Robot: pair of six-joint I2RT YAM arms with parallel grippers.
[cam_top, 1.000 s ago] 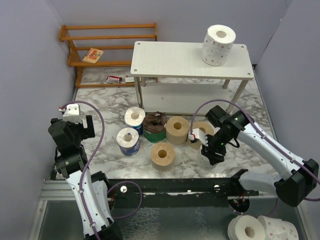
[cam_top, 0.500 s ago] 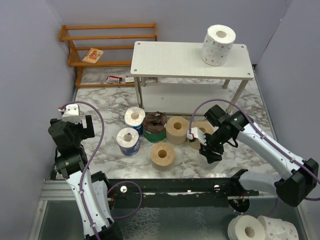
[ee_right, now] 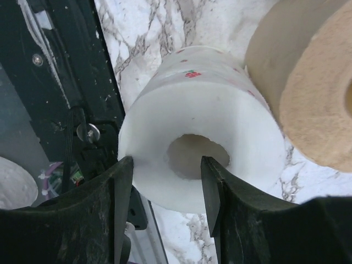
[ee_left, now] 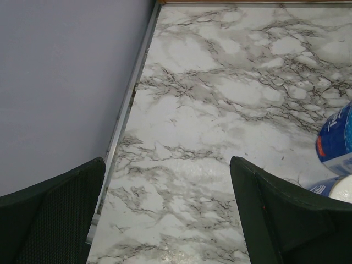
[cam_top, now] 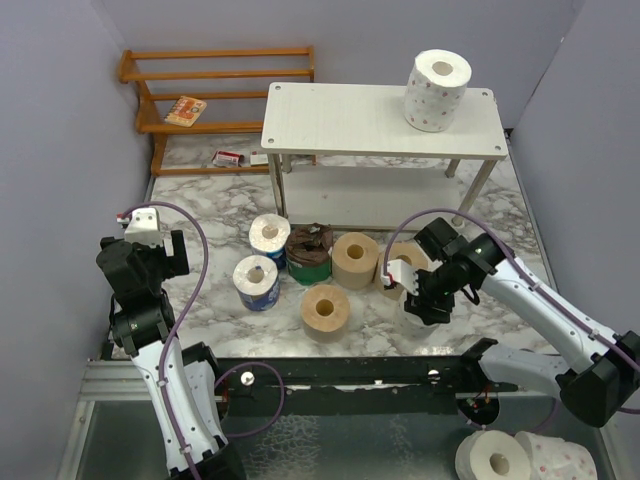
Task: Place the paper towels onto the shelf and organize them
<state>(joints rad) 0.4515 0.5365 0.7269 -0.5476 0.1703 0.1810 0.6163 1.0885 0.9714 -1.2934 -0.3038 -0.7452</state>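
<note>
Counting one white roll (cam_top: 437, 90) on the shelf (cam_top: 350, 115) upper right, I see six rolls (cam_top: 326, 310) waiting mid-frame, right gripper (ee_right: 165, 170) half open astride a second white roll's wall, left gripper (ee_left: 166, 165) spread wide.

No legible text, even on blue-wrapped roll (ee_left: 335, 146)

Lavender walls (cam_top: 50, 120), marble tabletop (cam_top: 205, 200), orange rack (cam_top: 215, 73)
</note>
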